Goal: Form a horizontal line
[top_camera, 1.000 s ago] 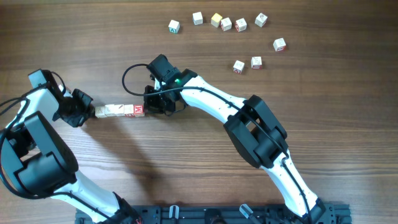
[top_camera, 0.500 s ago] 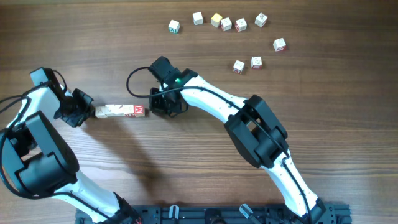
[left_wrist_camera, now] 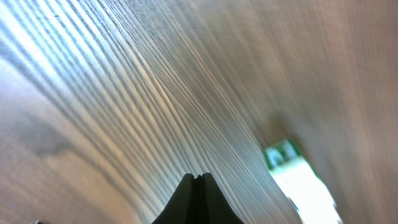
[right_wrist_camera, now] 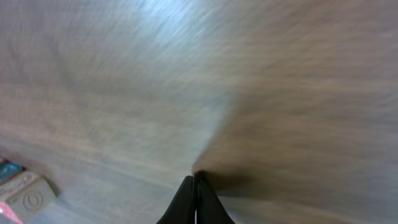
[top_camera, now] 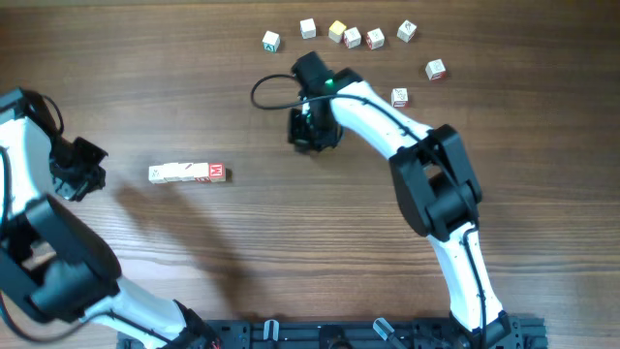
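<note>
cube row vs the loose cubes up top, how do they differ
The row has its cubes edge to edge in one straight line; the loose cubes are scattered, most with gaps. The row lies left of centre in the overhead view; the loose cubes sit along the top. Both are small pale letter cubes.

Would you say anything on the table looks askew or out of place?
Nothing stands out: the short row of pale wooden letter cubes lies straight, and the loose wooden cubes sit scattered apart from it.

left tool [left_wrist_camera: 198,179] closed, right tool [right_wrist_camera: 194,180] closed
</note>
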You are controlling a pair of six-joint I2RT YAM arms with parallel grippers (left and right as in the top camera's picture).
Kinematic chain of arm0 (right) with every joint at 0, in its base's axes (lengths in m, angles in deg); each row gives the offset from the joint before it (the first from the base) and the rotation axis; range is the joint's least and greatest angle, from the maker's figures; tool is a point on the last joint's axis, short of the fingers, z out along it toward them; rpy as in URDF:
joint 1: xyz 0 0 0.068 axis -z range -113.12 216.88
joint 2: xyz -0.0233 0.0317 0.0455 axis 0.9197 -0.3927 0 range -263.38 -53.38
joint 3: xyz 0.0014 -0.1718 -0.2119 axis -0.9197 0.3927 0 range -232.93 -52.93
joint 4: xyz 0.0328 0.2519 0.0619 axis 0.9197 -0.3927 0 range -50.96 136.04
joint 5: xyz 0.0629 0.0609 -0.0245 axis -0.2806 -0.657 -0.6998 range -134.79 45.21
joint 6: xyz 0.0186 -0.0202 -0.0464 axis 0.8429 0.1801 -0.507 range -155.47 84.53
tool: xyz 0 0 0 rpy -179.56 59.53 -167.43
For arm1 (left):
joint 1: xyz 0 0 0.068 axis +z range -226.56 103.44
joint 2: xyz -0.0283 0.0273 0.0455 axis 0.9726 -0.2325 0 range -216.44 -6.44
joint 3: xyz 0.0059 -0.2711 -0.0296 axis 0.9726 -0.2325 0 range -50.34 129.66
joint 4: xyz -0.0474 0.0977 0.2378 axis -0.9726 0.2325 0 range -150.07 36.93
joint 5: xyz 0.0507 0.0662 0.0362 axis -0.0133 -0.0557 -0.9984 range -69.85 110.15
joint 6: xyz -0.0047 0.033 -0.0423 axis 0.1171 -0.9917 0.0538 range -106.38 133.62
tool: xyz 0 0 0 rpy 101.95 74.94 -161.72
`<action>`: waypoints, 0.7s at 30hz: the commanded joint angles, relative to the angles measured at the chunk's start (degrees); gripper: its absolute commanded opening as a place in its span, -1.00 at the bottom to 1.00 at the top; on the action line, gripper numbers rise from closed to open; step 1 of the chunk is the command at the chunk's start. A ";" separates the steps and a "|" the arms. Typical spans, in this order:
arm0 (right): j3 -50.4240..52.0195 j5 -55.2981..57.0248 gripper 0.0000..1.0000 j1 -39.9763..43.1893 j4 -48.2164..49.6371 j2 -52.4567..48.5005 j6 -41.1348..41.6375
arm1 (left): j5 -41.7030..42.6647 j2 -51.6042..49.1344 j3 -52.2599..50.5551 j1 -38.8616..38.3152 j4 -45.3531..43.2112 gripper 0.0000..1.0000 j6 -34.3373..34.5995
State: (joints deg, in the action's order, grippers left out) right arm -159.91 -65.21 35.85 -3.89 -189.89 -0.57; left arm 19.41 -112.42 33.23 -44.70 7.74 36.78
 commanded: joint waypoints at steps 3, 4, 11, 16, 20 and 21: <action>1.62 10.38 -0.78 4.00 -0.76 -2.80 -3.89 | 6.69 11.65 1.31 -8.81 6.84 -0.92 -6.49; 1.62 10.40 -0.70 4.26 -0.59 -2.80 -5.51 | 6.69 12.09 1.29 -10.73 8.02 -0.92 -6.54; 1.62 14.91 -0.38 4.33 -0.24 -2.80 -7.93 | -2.78 12.15 -5.31 -23.39 8.76 -0.92 -13.77; 1.62 15.08 -0.18 4.33 -0.22 -2.80 -7.87 | -2.84 12.11 -11.34 -23.76 5.46 -0.92 -13.81; 1.62 15.10 0.03 4.33 -0.09 -2.80 -7.89 | -2.69 12.11 -17.97 -23.76 -1.77 -0.92 -13.75; 1.62 15.13 0.08 4.33 0.07 -2.80 -7.91 | -1.66 12.11 -20.00 -23.76 -4.61 -0.92 -13.77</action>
State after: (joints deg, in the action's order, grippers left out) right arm -160.67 -55.38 39.57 -3.19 -188.73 -7.94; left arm 17.56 -100.51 17.62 -68.42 7.19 24.10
